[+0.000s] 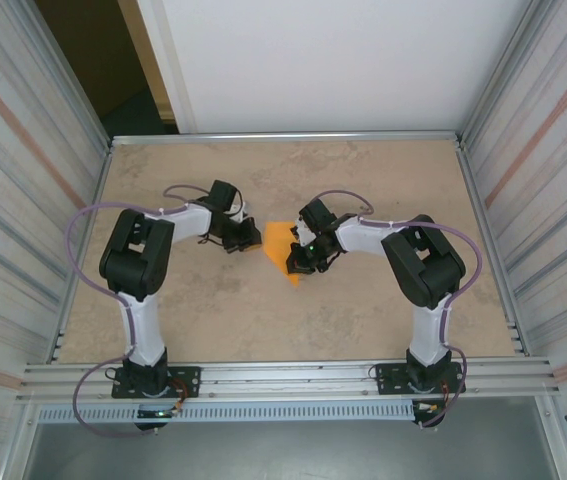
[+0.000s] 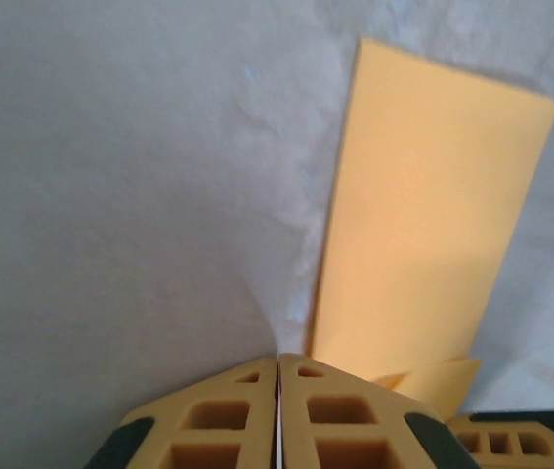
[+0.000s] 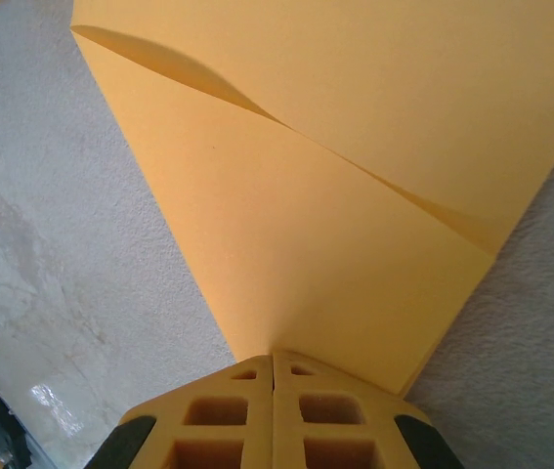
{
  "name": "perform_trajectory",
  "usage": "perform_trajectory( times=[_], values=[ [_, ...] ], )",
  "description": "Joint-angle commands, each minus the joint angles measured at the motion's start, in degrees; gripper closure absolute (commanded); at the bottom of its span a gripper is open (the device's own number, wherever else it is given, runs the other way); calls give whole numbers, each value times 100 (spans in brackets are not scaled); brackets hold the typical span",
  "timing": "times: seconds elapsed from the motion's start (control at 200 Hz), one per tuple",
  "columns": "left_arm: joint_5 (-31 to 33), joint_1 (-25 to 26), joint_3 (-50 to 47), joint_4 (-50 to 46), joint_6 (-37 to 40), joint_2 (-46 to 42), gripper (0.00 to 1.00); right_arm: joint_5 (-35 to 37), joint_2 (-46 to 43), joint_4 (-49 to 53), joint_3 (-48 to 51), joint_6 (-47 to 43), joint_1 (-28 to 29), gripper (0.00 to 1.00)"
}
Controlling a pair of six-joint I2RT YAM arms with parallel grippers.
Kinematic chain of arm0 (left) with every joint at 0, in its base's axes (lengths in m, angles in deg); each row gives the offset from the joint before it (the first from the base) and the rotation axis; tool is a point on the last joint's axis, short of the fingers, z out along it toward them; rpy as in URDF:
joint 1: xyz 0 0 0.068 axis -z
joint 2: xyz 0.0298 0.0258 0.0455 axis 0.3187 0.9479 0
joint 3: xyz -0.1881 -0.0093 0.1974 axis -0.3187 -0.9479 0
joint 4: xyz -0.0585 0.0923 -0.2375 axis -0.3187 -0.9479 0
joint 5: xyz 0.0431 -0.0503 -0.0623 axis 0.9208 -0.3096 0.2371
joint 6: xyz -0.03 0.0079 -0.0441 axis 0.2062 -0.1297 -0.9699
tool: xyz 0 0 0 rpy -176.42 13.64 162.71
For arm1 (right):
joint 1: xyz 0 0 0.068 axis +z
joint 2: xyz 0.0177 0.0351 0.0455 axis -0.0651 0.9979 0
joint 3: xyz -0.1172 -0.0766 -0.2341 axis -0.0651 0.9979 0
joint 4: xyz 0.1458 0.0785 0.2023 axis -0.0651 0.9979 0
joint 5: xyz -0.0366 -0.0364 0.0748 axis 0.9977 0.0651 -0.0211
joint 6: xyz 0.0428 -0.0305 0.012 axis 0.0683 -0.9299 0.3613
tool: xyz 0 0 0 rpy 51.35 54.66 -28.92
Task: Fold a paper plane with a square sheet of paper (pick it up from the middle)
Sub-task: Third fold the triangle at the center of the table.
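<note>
The orange sheet of paper (image 1: 279,240) lies folded on the table's middle, narrowing to a point at its near end. In the right wrist view a folded flap crosses the paper (image 3: 355,147) diagonally. My right gripper (image 1: 296,262) is shut, its tips (image 3: 274,354) resting on top of the paper near its edge; the paper runs on under the fingers. My left gripper (image 1: 253,238) is slightly open with nothing between its fingers. It sits on the bare table just left of the paper (image 2: 423,225), its tip (image 2: 277,360) beside the paper's long edge.
The beige table (image 1: 383,180) is framed by metal rails, with corrugated walls (image 1: 23,200) close on both sides. A slotted rail (image 1: 283,378) at the near edge carries both arm bases. Open tabletop lies behind and in front of the paper.
</note>
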Motion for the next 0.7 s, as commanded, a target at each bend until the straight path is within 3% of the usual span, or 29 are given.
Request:
perform_trajectory(
  times=[0.0,0.115,0.291,0.371,0.692],
  values=[
    [311,-79,377,-398,279,-18,88,547,126,528,95,80,-11,98],
    [135,-79,433,-366,132,-316,86,265,-329,20,-54,338,-29,92],
    [-252,-81,-340,510,-637,-922,74,450,-1008,-1123,360,1192,-113,68],
    [-411,-78,-748,925,-960,-1111,68,502,-1205,-1575,698,1510,-201,62],
    [-866,34,-1555,1788,-1461,-1162,57,432,-1034,-1723,860,1560,-95,65]
  ],
)
